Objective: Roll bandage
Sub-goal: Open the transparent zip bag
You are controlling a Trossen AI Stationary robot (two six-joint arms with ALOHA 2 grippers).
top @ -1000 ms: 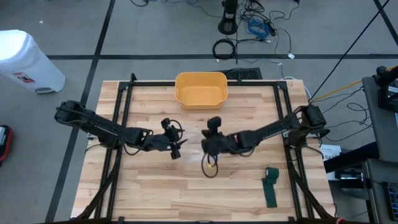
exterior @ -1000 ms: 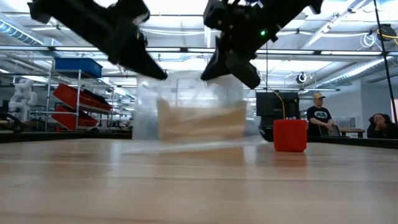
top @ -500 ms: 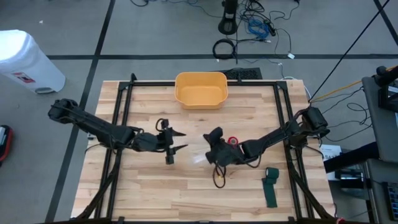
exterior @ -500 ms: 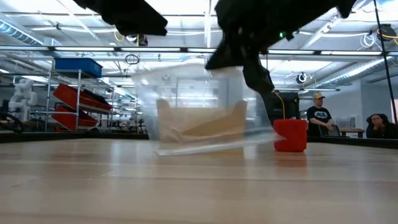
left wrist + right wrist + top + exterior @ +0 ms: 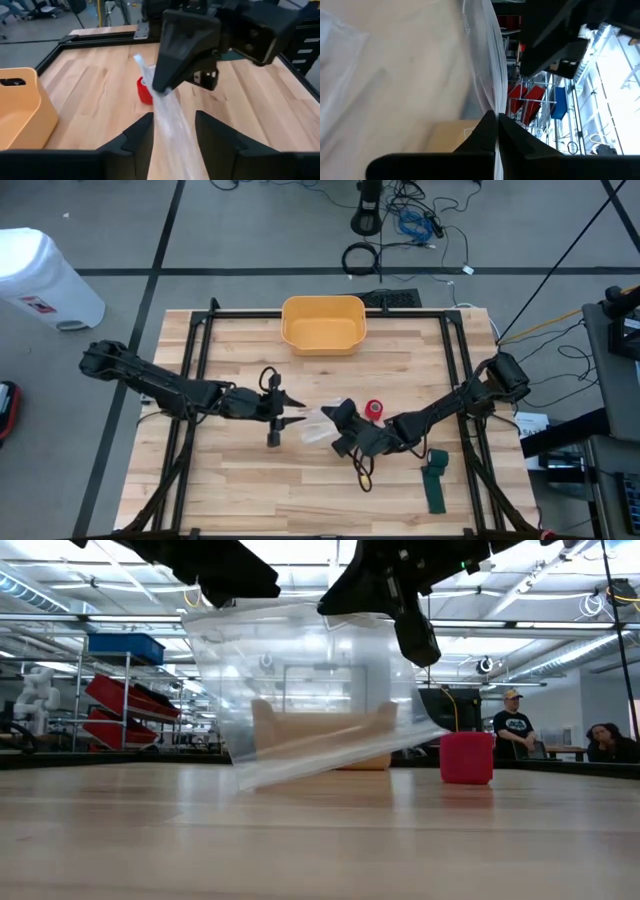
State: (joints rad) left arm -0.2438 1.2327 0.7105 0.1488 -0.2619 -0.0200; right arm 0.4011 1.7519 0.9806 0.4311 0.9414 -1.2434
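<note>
Bandage (image 5: 435,479) on wooden table (image 5: 240,470), right gripper (image 5: 338,416) pinching plastic bag (image 5: 318,423), left gripper (image 5: 288,408) spread.

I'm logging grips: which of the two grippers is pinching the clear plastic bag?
The right gripper: its fingers are shut on the edge of the clear plastic bag. The left gripper has gaps either side of the bag.

- Pale planked wooden table top (image 5: 250,470): smooth, faint sheen, visible grain.
- Clear thin plastic bag (image 5: 300,690): glossy, crinkled, see-through.
- Orange plastic tub (image 5: 322,323) at the table's far edge: smooth, matt.
- Small red roll of tape (image 5: 374,410) near the bag: smooth.
- Dark green cloth bandage strip (image 5: 435,478): soft, matt.
- Black metal frame (image 5: 195,360) along the table: matt.
</note>
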